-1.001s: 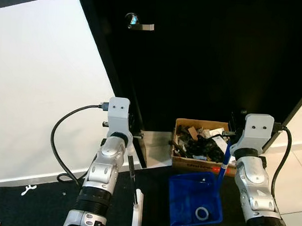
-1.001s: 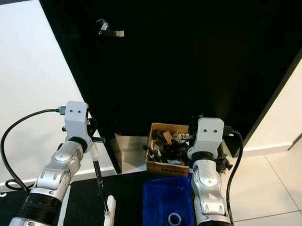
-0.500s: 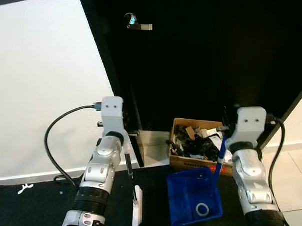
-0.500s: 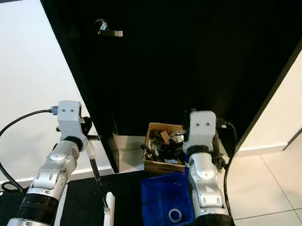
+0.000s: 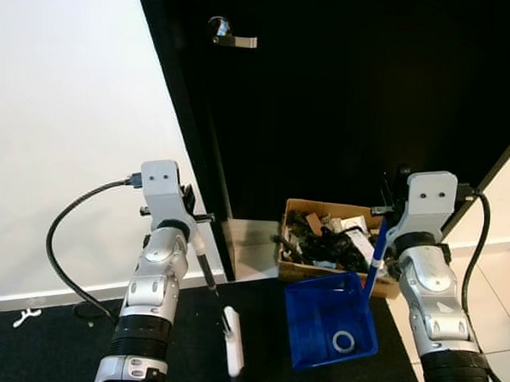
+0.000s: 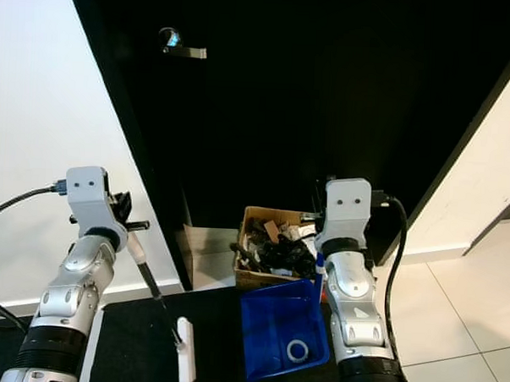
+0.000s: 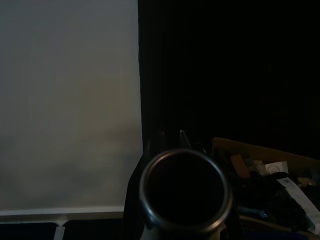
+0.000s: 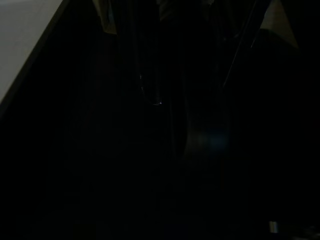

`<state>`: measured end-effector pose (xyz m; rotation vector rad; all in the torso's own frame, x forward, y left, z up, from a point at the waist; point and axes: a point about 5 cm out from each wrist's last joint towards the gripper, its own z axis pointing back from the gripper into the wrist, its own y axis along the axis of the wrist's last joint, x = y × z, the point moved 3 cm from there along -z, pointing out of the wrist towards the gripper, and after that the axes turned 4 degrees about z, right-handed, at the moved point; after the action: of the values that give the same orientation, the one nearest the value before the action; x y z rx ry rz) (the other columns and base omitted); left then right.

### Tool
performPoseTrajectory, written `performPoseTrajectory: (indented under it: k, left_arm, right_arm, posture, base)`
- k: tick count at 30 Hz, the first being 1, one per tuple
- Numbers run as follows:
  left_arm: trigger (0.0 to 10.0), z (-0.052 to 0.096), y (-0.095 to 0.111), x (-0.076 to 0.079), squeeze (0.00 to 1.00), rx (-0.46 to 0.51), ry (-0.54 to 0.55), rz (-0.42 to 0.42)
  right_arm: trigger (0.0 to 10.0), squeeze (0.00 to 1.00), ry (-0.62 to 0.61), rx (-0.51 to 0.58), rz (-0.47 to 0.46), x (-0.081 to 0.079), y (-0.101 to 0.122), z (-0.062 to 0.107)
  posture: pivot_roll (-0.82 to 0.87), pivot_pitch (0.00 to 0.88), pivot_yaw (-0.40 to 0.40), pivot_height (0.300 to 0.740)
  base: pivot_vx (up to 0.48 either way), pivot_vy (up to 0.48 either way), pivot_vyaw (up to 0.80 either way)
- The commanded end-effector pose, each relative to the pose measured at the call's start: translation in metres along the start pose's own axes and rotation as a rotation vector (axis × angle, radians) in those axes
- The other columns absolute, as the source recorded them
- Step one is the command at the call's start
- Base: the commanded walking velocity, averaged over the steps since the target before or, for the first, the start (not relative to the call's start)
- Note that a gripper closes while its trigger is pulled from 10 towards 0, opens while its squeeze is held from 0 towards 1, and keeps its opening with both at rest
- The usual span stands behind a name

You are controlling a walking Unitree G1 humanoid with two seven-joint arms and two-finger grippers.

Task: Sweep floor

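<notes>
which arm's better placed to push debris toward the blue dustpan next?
Left. The left gripper carries the dark-handled broom with the white head, which sits on the black floor mat beside the blue plastic dustpan. The right gripper steadies the dustpan's blue handle.

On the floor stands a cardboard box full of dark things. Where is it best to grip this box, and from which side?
Probably grip the cardboard box by its left wall, coming from the left: that side is open, while the blue dustpan crowds its near edge.
</notes>
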<state>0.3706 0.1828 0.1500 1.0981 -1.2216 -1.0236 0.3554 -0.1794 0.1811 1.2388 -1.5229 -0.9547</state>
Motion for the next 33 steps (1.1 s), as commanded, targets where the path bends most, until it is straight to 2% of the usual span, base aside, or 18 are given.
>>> performPoseTrajectory:
  k: [1,5,14,17,23,30,33]
  left_arm:
    - [10.0,0.002,0.003,-0.008,0.0,0.023,-0.004,-0.03]
    - [10.0,0.002,0.005,-0.007,0.0,0.029,-0.017,-0.031]
    - [10.0,0.004,0.006,0.012,0.0,0.045,-0.088,-0.017]
    - [10.0,0.003,0.006,0.022,0.0,0.051,-0.104,0.005]
    - [10.0,0.002,0.009,0.031,0.0,0.059,-0.129,0.015]
    - [10.0,-0.001,0.015,0.028,0.0,0.069,-0.13,0.013]
    - [10.0,-0.003,0.018,0.026,0.0,0.081,-0.118,0.019]
  right_arm:
    - [10.0,0.0,-0.024,0.015,-0.028,0.004,0.004,0.004]
    - [10.0,0.0,-0.036,0.007,-0.041,0.006,0.002,0.007]
    - [10.0,0.0,-0.095,-0.031,-0.112,0.017,-0.005,0.014]
    - [10.0,0.0,-0.107,-0.021,-0.124,0.024,-0.001,0.01]
    - [10.0,0.0,-0.131,0.019,-0.143,0.031,0.01,0.003]
    - [10.0,0.0,-0.137,0.046,-0.155,0.034,0.02,0.002]
    - [10.0,0.0,-0.13,0.045,-0.145,0.037,0.021,0.002]
  posture:
    - [-0.16,0.141,0.069,0.74]
    - [-0.16,0.141,0.068,0.74]
    - [-0.18,0.128,0.059,0.74]
    - [-0.19,0.115,0.055,0.74]
    - [-0.19,0.095,0.07,0.74]
    - [-0.19,0.093,0.074,0.74]
    - [-0.21,0.101,0.053,0.74]
  base:
    - [0.0,0.0,0.0]
    - [0.0,0.0,0.0]
    - [0.0,0.0,0.0]
    - [0.0,0.0,0.0]
    - [0.0,0.0,0.0]
    - [0.0,0.0,0.0]
    - [0.0,0.0,0.0]
